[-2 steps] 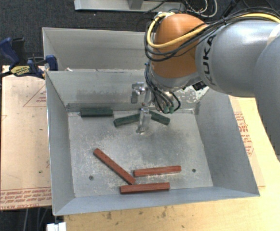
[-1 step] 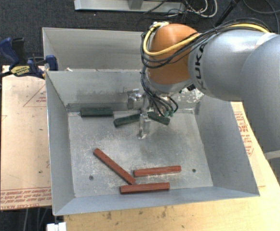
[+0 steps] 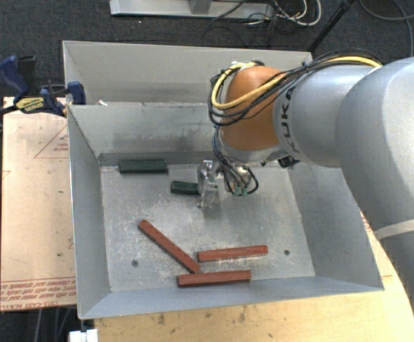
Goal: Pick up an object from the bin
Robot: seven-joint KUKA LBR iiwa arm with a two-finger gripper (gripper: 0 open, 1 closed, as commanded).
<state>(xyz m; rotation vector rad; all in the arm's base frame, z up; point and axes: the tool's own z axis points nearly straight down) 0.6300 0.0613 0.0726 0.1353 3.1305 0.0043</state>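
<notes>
Pointing down beside small dark-green block (image 3: 184,187) | fingers (image 3: 207,201) closed together, holding nothing

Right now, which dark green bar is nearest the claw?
The shorter bar, just left of the claw; the longer bar lies farther left, along the back wall.

A single camera looks down from above and slightly to one side, fairly near, taking in the whole grey bin (image 3: 85,205); the arm (image 3: 349,112) enters from the right.
</notes>
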